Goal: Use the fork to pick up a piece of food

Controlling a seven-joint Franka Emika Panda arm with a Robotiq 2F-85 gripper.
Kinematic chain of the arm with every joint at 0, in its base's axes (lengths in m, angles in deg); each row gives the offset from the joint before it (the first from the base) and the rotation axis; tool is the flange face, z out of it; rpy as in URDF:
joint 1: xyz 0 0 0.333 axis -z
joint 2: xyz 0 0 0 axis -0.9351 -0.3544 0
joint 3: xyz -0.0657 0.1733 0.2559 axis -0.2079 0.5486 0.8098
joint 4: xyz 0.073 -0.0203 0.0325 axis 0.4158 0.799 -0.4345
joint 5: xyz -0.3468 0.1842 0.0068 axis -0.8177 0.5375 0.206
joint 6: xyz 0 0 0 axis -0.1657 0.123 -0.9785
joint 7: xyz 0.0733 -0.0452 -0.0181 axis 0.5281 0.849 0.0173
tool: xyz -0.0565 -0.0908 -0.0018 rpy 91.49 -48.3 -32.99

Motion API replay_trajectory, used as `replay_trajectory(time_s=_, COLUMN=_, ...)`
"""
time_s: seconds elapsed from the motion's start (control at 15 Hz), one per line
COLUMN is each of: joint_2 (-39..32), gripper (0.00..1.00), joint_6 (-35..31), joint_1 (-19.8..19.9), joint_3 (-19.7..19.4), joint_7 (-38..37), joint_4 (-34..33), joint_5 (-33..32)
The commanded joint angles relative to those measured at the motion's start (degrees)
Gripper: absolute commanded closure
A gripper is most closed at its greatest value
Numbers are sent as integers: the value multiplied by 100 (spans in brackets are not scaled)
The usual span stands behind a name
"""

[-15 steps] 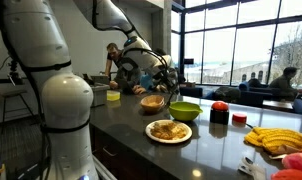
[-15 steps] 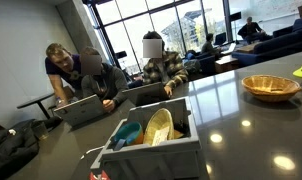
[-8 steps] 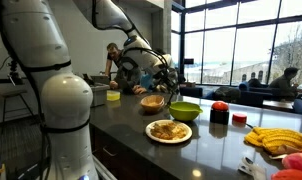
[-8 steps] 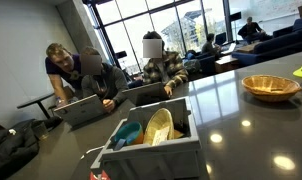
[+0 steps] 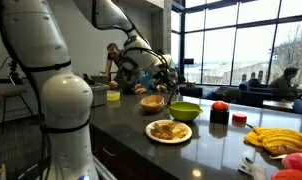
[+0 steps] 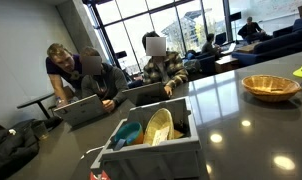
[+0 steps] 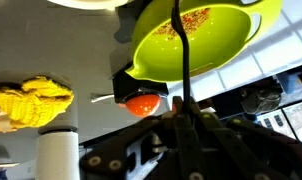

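We find the tool (image 7: pixel 186 118) clamped on the slim dark fork (image 7: pixel 180 52), its long axis reaching over the lime-green plastic bowl (image 7: pixel 226 35). The golden-brown piece of food (image 5: pixel 168 129) lies piled on the round white plate (image 5: pixel 151 134) beside that bowl (toward the front edge of the desk (image 5: pixel 206 152)); we judge the tines must shift there.

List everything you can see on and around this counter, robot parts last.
plate: one, white, counter front
food pieces: a pile, golden, on the plate
green bowl: one, lime, behind the plate
tan bowl: one, tan, beside the green bowl
cloth: one, yellow, on the counter
red-and-black item: one, between green bowl and cloth
bin: one, grey, holding yellow and teal things
people: at least three, at laptops, background
fork: one, dark, in the gripper
gripper: one, black, shut on the fork
arm: one, white, foreground
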Motion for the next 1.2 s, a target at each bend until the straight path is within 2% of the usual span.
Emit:
replay_trajectory(time_s=0.0, joint_2=0, gripper=95, joint_6=0, joint_1=0, joint_3=0, joint_7=0, joint_4=0, joint_5=0)
replay_trajectory(time_s=0.53, joint_2=0, gripper=95, joint_6=0, joint_1=1, joint_3=0, joint_7=2, joint_4=0, joint_5=0)
replay_trajectory(time_s=0.6, joint_2=43, gripper=99, joint_6=0, joint_1=45, joint_3=53, joint_7=4, joint_4=11, joint_5=-39)
replay_trajectory(time_s=1.13, joint_2=516, gripper=99, joint_6=7, joint_1=228, joint_3=421, joint_7=-543, joint_4=769, joint_5=85)
